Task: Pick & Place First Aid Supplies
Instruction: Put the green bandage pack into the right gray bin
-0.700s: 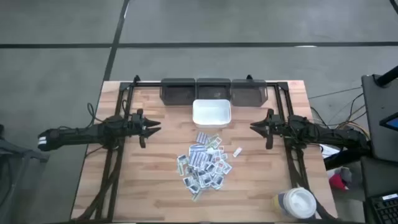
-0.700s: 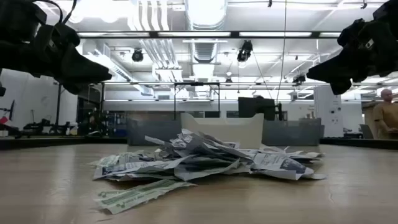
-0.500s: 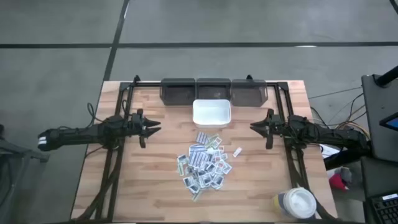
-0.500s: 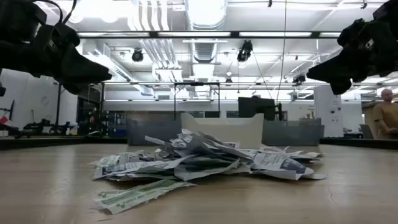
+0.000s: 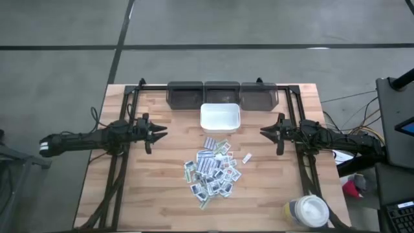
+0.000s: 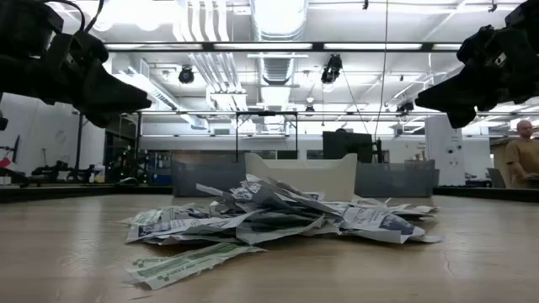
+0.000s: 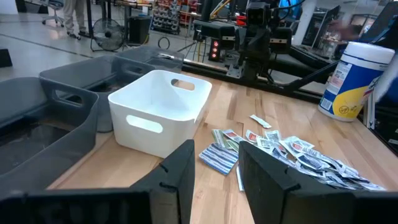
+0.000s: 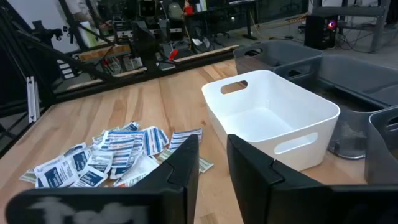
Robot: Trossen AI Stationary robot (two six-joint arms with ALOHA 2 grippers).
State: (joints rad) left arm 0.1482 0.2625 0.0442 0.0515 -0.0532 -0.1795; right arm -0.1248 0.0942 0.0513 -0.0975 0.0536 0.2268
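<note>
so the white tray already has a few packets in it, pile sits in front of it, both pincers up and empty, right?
Not quite: the white tray is empty, as the right wrist view shows. The rest holds: the pile of packets lies in front of it, and the left pincer and right pincer hang above the table, empty.

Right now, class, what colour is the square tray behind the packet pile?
White; the tray shows best in the left wrist view.

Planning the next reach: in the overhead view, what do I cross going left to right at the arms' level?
Left claw → pile of packets → lone packet → right claw. Both claws are open and holding nothing.
</note>
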